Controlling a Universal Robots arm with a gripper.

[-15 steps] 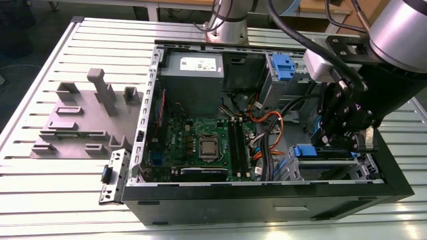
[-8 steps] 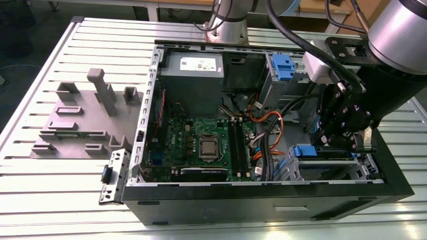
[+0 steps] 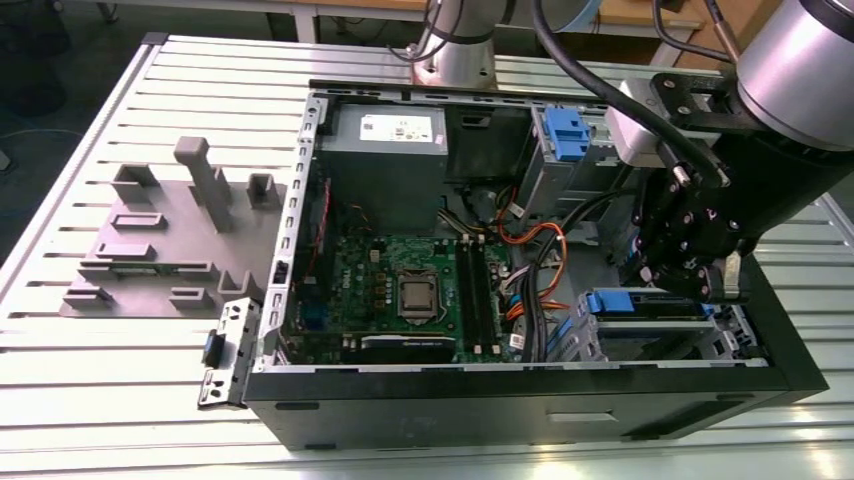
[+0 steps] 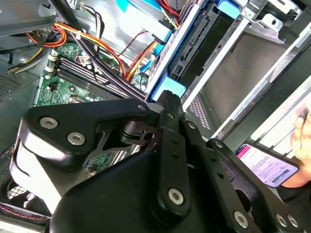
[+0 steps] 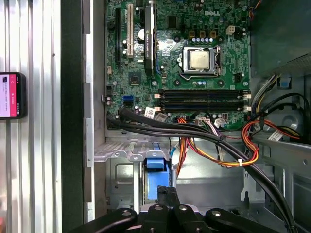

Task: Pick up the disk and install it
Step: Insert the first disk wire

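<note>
The disk (image 3: 650, 304), a dark drive in a blue plastic carrier, sits in the metal drive bay at the corner of the open computer case (image 3: 534, 400) on the exterior view's right. My gripper (image 3: 729, 292) hangs directly over that bay. In both wrist views its black fingers are pressed together with nothing between them. The gripper tip (image 4: 168, 98) rests at the blue carrier tab (image 4: 169, 87). In the first wrist view the gripper (image 5: 167, 192) meets the disk's blue carrier (image 5: 155, 180) in the bay.
Black and orange cables (image 5: 204, 141) run beside the bay, over the motherboard (image 3: 400, 290). A grey power supply (image 3: 384, 130) and a lone blue bracket (image 3: 567, 135) sit at the case's far side. A grey fixture (image 3: 174, 240) lies outside. A hand holds a phone (image 4: 267, 165).
</note>
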